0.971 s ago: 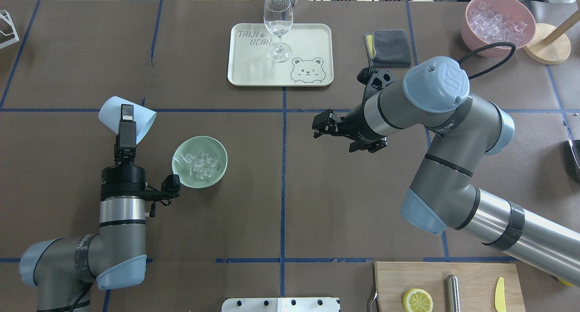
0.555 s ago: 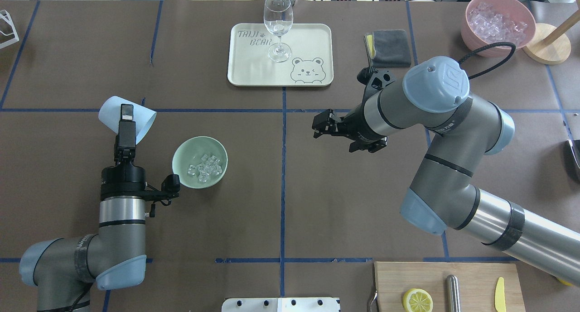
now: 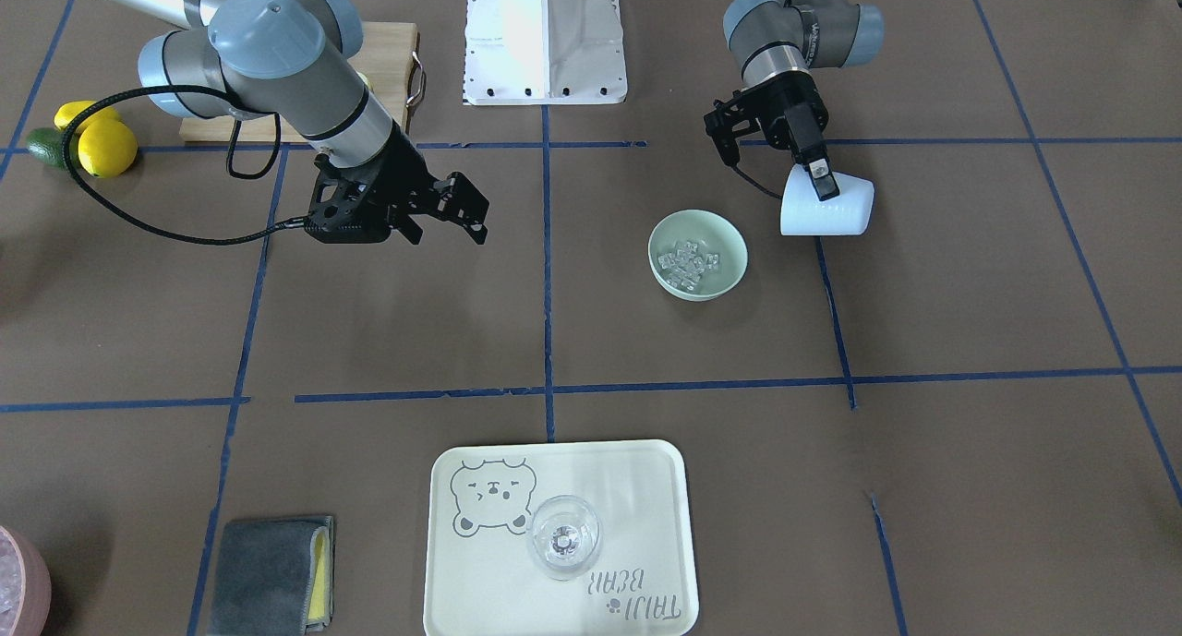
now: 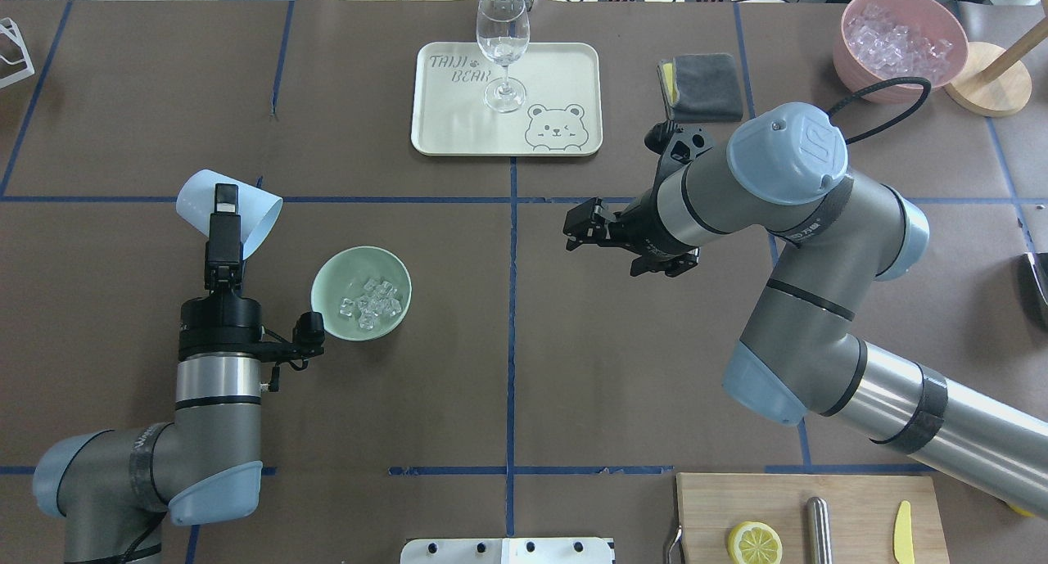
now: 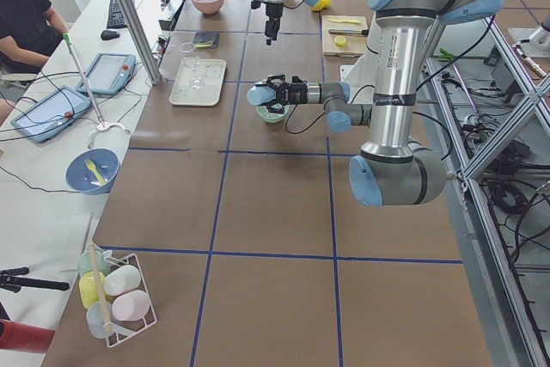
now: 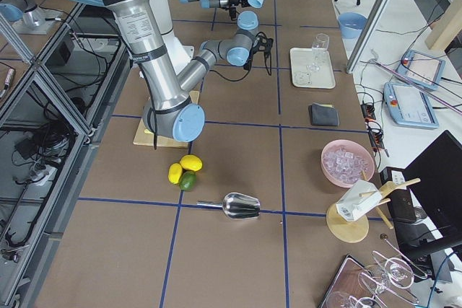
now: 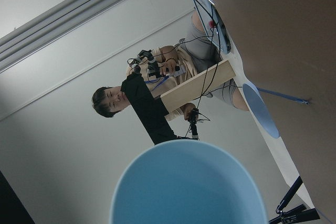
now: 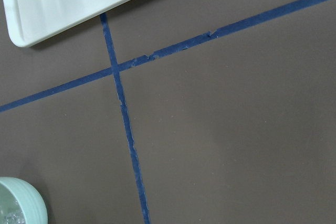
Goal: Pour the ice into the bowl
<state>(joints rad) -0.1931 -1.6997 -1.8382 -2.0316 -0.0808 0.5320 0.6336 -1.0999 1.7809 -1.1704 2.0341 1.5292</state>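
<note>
Mint-green and matte, the bowl (image 4: 331, 279) stands on the brown table (image 4: 458, 384), on the robot's left half. In it you see the ice (image 4: 370, 306): a small heap of clear cubes lying together on the bottom, all inside the rim.

Near the bowl but not touching it, the left gripper (image 4: 224, 205) is clamped on the pale blue cup (image 4: 262, 218), with one finger (image 4: 224, 224) across the outer wall. The cup is held tipped onto its side, its wider end turned to the bowl's side. You cannot tell from these views whether any cube is inside the cup.

The right gripper (image 4: 575, 230) hangs over the middle of the table, well apart from the bowl, with its jaws apart and nothing between them.

At the far side, a wine glass (image 4: 503, 40) stands upright on the cream tray (image 4: 565, 73). The pink container (image 4: 851, 65) in the far right corner holds whitish ice (image 4: 901, 36).
</note>
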